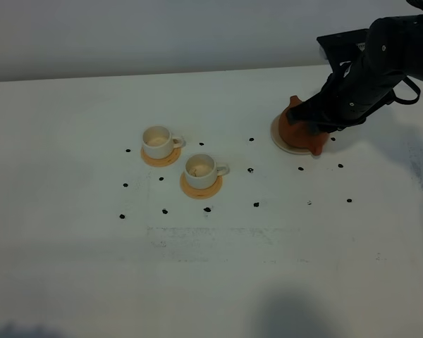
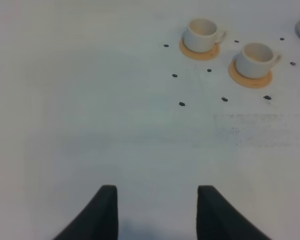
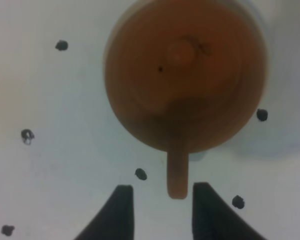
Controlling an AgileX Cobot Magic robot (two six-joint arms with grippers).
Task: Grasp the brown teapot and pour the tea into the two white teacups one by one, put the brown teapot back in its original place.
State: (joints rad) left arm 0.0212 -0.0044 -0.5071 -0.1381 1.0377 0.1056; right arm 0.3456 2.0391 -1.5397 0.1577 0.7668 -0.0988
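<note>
Teapot handle (image 3: 177, 172) seemingly just inside right gripper (image 3: 162, 189).

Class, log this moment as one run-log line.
phase: pre-grasp | right tool: open, astride handle of brown teapot | teapot: on saucer | left tool: open, empty

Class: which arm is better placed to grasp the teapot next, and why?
Right. The right pincer sits open astride the handle of the brown teapot; the left pincer hangs far from it.
</note>
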